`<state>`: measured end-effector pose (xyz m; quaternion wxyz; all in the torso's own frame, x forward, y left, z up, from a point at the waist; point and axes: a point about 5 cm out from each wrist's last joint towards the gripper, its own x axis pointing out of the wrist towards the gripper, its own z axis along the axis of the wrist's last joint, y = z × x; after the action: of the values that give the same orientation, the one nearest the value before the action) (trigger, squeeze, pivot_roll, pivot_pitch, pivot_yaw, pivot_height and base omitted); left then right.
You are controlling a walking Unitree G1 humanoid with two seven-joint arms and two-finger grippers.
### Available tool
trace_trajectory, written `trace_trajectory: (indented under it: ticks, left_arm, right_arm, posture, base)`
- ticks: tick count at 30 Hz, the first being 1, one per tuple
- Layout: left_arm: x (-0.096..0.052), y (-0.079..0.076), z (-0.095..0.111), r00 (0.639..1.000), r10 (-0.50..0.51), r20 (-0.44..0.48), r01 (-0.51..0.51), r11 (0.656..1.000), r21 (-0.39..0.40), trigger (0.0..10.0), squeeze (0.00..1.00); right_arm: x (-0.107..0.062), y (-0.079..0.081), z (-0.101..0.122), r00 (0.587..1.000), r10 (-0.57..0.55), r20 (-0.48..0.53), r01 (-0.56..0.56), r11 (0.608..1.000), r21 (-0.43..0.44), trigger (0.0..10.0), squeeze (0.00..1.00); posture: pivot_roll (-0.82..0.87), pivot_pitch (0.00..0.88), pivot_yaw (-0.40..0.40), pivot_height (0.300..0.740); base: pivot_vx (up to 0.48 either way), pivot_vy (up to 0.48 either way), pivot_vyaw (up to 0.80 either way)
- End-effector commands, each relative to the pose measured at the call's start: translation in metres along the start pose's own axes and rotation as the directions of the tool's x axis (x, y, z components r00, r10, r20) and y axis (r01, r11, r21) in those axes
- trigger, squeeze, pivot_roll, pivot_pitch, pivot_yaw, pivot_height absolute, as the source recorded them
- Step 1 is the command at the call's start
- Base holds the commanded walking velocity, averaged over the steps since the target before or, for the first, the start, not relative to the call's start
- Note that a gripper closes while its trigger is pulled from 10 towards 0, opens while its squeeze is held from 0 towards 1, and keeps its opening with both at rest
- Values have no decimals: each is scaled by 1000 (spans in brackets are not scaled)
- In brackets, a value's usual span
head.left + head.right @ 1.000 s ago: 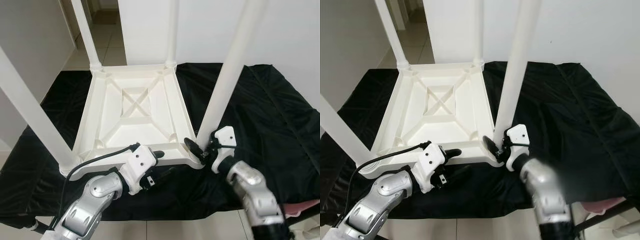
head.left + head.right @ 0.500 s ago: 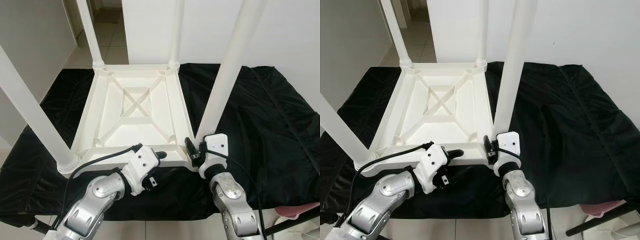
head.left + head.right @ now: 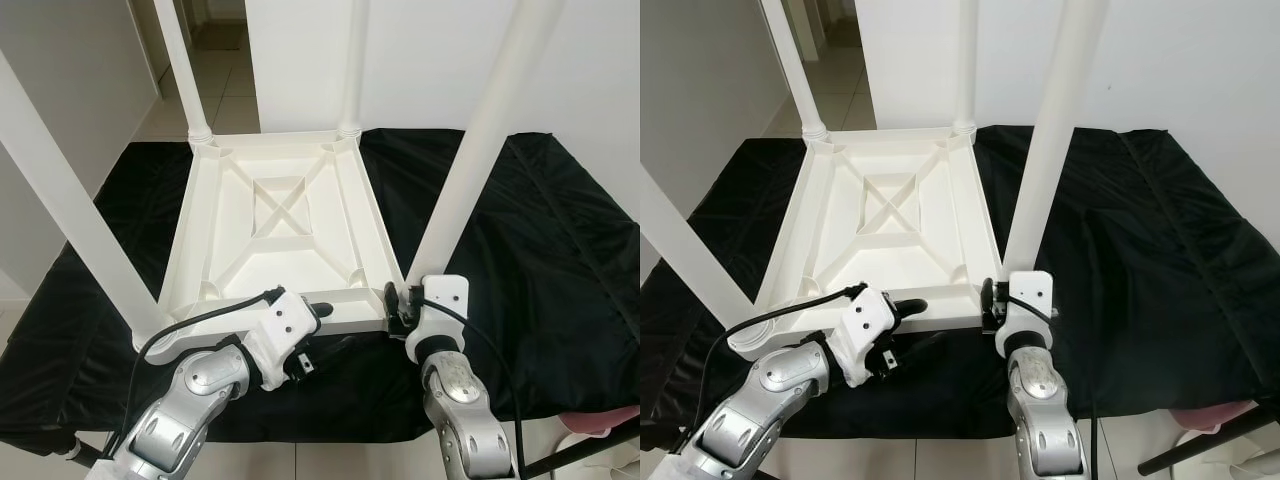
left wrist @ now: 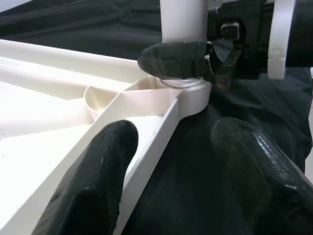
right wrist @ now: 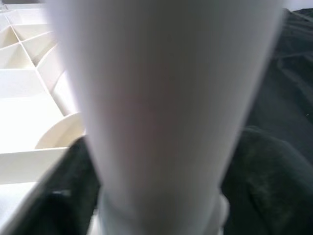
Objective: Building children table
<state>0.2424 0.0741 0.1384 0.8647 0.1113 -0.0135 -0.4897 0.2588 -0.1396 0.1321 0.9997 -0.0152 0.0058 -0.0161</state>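
A black cloth (image 3: 520, 230) covers the counter from edge to edge, and on it a white plastic children's table (image 3: 285, 235) lies upside down, its ribbed underside facing up with a cross-shaped brace in the middle. Four white legs stand up from its corners — two at the far side, one at the near left (image 3: 75, 215) and one at the near right (image 3: 470, 170).

The right gripper (image 3: 400, 305) is at the base of the near-right leg, where it meets the table's corner socket; its black fingers (image 4: 176, 58) are clamped around the leg, one on each side, as the right wrist view confirms with the white tube between two dark pads.

The left gripper (image 3: 318, 325) sits at the table's near edge, just left of that corner. Its two fingers (image 4: 95, 176) are apart — one lies over the white rim of the table, the other below it over the black cloth, with the rim between them but not pinched.
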Motion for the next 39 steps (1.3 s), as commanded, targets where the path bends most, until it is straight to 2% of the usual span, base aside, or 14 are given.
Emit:
trace_trajectory:
  ticks: [1, 6, 10, 11, 12, 14, 15, 18, 19, 25, 28, 30, 36, 39]
  left_arm:
    - [0, -3, -5, 998, -55, -19, 55, 998, -11, 10000, 0]
    - [0, -1, -4, 998, -57, -18, 56, 998, -10, 10000, 0]
    - [0, -1, -4, 998, -66, -20, 66, 998, -4, 10000, 0]
    - [0, -1, -4, 998, -66, -20, 66, 998, -4, 10000, 0]
    - [0, -1, -4, 997, -71, -21, 71, 997, -4, 10000, 0]
    - [1, -2, -4, 996, -83, -22, 82, 997, -2, 10000, 0]
    - [1, -2, -4, 996, -83, -22, 82, 997, -2, 10000, 0]
    - [1, 0, -2, 996, -87, -22, 87, 996, 6, 10000, 0]
    - [1, 0, -2, 996, -87, -22, 87, 996, 6, 10000, 0]
    - [1, 3, -1, 997, -72, -19, 72, 997, 14, 10000, 0]
    - [2, 3, -1, 997, -72, -18, 72, 997, 15, 10000, 0]
    - [2, 2, -1, 998, -63, -16, 63, 998, 12, 10000, 0]
    - [2, 1, -1, 998, -58, -16, 58, 998, 11, 10000, 0]
    - [2, 0, -4, 1000, -28, -13, 28, 999, -25, 10000, 0]
  right_arm:
    - [0, -3, -3, 998, 63, -2, -63, 998, -2, 10000, 1000]
    - [2, -5, -1, 992, 126, 12, -126, 992, -24, 10000, 1000]
    - [12, -10, 7, 944, 327, 44, -328, 945, 13, 10000, 949]
    - [12, -10, 7, 944, 327, 44, -328, 945, 13, 10000, 949]
    - [18, -14, 8, 922, 384, 50, -385, 923, 11, 10000, 0]
    - [27, -19, 9, 878, 475, 51, -475, 880, -10, 10000, 0]
    - [27, -19, 9, 878, 475, 51, -475, 880, -10, 10000, 0]
    - [33, -18, 14, 791, 611, 37, -608, 791, -72, 10000, 0]
    - [33, -18, 14, 791, 611, 37, -608, 791, -72, 10000, 0]
    - [43, -17, 14, 701, 713, -20, -707, 691, -150, 10000, 0]
    - [45, -17, 14, 688, 725, -25, -719, 677, -157, 10000, 0]
    - [49, -15, 12, 637, 770, -42, -765, 624, -158, 10000, 0]
    - [50, -15, 12, 627, 778, -46, -772, 612, -169, 10000, 0]
    - [49, -9, 8, 599, 800, -42, -792, 584, -178, 10000, 0]
  posture:
    - [-94, 33, 65, 740]
    - [-96, 33, 67, 740]
    - [-109, 36, 84, 740]
    - [-109, 36, 84, 740]
    - [-110, 37, 92, 740]
    - [-108, 35, 94, 740]
    - [-108, 35, 94, 740]
    - [-97, 34, 104, 740]
    - [-97, 34, 104, 740]
    - [-74, 25, 84, 740]
    - [-74, 25, 84, 740]
    - [-65, 24, 71, 740]
    - [-59, 26, 63, 740]
    - [-46, 28, 52, 740]
  base:
    - [0, 0, 0]
    - [0, 0, 0]
    - [0, 0, 0]
    - [0, 0, 0]
    - [0, 0, 0]
    - [0, 0, 0]
    - [0, 0, 0]
    - [0, 0, 0]
    - [0, 0, 0]
    - [0, 0, 0]
    - [0, 0, 0]
    - [0, 0, 0]
    - [0, 0, 0]
    - [0, 0, 0]
